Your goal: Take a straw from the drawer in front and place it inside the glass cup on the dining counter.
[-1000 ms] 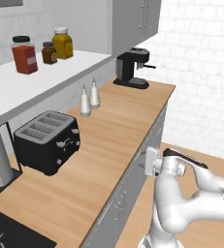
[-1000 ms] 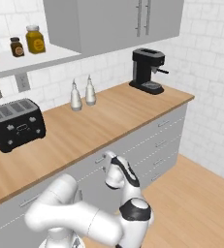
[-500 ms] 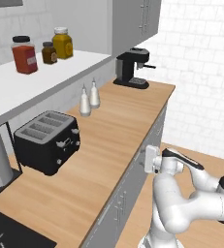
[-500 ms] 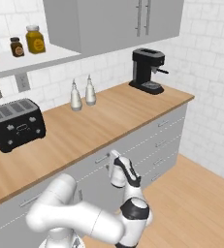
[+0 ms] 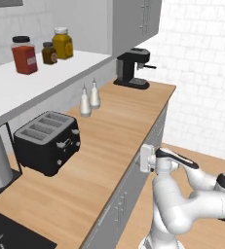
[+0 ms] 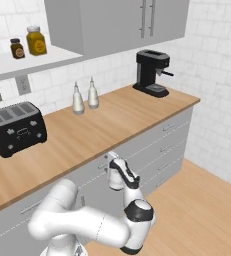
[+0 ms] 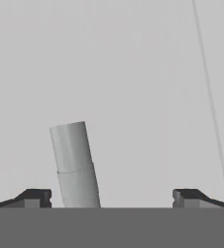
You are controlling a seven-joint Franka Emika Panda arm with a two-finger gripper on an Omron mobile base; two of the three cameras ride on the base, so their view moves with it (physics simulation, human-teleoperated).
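1. We see the claw [image 7: 111, 196] spread wide, holding nothing, close against the grey drawer [image 7: 133, 72] front.
2. The drawer's bar handle [image 7: 75, 164] rises between the fingertips [image 7: 33, 197], nearer one of them.
3. The drawer is shut.

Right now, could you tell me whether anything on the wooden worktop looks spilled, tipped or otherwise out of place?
Nothing stands out. The black four-slot toaster, the two small white shaker bottles and the black coffee machine all stand upright on the light-wood worktop, with no spill visible.
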